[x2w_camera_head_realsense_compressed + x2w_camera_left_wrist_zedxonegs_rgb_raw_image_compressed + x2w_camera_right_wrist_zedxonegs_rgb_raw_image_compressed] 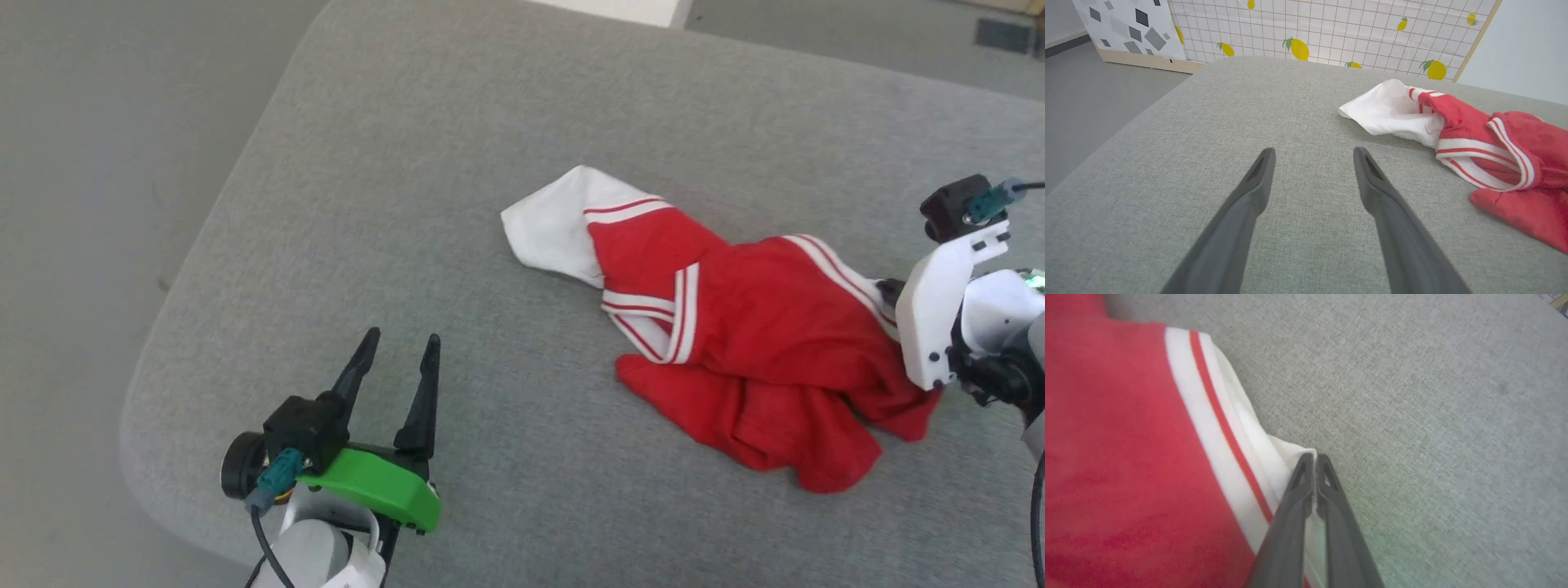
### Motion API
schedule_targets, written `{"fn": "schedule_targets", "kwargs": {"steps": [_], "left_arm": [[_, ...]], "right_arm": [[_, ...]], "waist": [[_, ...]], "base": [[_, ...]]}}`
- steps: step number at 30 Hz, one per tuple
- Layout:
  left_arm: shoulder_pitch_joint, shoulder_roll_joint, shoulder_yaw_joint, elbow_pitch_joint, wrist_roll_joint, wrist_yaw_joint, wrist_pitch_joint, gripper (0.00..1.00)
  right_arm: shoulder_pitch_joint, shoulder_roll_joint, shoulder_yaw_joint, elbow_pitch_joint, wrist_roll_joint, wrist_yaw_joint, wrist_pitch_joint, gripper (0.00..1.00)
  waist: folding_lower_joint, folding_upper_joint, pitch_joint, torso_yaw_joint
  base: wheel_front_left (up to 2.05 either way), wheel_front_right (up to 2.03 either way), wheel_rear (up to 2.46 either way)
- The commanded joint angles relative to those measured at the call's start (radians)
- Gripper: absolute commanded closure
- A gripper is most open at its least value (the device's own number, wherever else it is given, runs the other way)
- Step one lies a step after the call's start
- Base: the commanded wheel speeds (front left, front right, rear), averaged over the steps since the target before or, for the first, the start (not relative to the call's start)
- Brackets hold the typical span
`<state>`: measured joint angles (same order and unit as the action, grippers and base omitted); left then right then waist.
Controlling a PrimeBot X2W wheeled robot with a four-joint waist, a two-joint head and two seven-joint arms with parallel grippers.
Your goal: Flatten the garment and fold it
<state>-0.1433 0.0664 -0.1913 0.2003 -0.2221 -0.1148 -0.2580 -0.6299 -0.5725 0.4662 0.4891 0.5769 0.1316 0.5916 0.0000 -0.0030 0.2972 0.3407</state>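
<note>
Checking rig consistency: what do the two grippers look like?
Both have two long, dark, tapered fingers. The left gripper carries a bright green bracket, the right gripper a white bracket; each has a black camera block with a teal cable plug.

You have one shirt (759, 343) and one grey table top to account for. Count two grippers, one left gripper (403, 335) and one right gripper (1314, 457); each carries two dark fingers (1247, 196), which makes four fingers in all. You will also count two printed panels, one lemon-print panel (1331, 24) and one panel with grey shapes (1126, 24), and on the shirt one white sleeve (551, 224) in plain sight.
</note>
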Motion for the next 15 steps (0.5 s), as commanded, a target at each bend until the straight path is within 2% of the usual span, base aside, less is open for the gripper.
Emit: {"fn": "schedule_targets", "kwargs": {"steps": [1, 8, 11, 15], "left_arm": [[0.006, -0.004, 0.007, 0.003, 0.005, -0.007, -0.004, 0.0], [0.032, 0.005, 0.033, 0.006, 0.007, -0.012, -0.004, 0.0], [0.039, 0.005, 0.037, 0.005, 0.008, -0.013, -0.004, 0.0], [0.045, 0.004, 0.045, 0.003, 0.006, -0.014, -0.004, 0.0]], "right_arm": [[0.035, 0.009, -0.003, 0.011, 0.008, -0.001, -0.028, 1.0], [0.091, -0.021, -0.133, -0.042, -0.042, -0.001, -0.147, 1.0], [0.135, -0.022, -0.223, -0.058, -0.077, -0.001, -0.16, 1.0], [0.218, -0.003, -0.394, -0.07, -0.163, -0.001, -0.133, 1.0]], "waist": [[0.0, 0.003, -0.069, -0.067], [0.0, 0.003, -0.143, -0.168], [0.0, 0.003, -0.157, -0.195], [0.0, 0.003, -0.167, -0.227]], "base": [[0.0, 0.0, 0.0], [0.0, 0.0, 0.0], [0.0, 0.0, 0.0], [0.0, 0.0, 0.0]]}}
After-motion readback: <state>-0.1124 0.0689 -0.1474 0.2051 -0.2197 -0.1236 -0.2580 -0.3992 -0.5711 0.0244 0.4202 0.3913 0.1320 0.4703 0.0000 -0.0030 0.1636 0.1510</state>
